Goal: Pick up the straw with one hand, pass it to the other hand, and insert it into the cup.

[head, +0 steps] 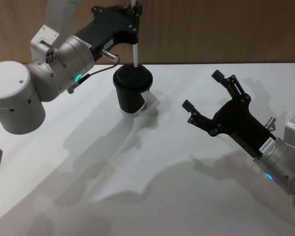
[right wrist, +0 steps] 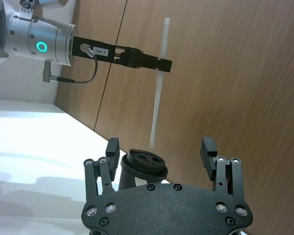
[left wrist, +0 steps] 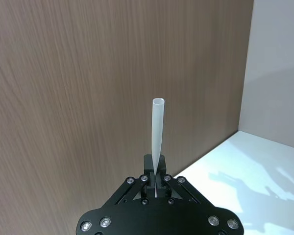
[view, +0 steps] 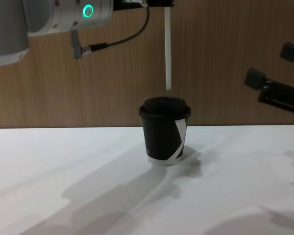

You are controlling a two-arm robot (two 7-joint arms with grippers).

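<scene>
Clamped on the straw (head: 135,51), my left gripper (head: 134,11) hangs high above the cup (head: 132,91), its thin black fingers (right wrist: 162,64) pinched together around the upper part of the stem. That straw is a thin, straight, plain white tube, held upright; its open round mouth (left wrist: 158,102) rises above my fingers in the left wrist view, and most of its length hangs below them. From the chest view its lower tip (view: 169,87) hangs just above the cup's lid (view: 165,106), with a gap of wooden wall (view: 225,58) showing between the two, so it is not yet inserted. The cup is small and black, with a black domed lid, a curved white stripe (view: 179,141) down its side and a white rim at the base, standing upright on the white table (head: 152,172) near the wall. Behind my left gripper, a green ring (view: 88,11) glows on the silver wrist and a thin black cable (view: 122,40) loops beneath it. My right gripper (head: 203,92) hovers over the table well to the right of the cup, its blocky square-tipped fingers (head: 189,105) spread wide apart and holding nothing.
</scene>
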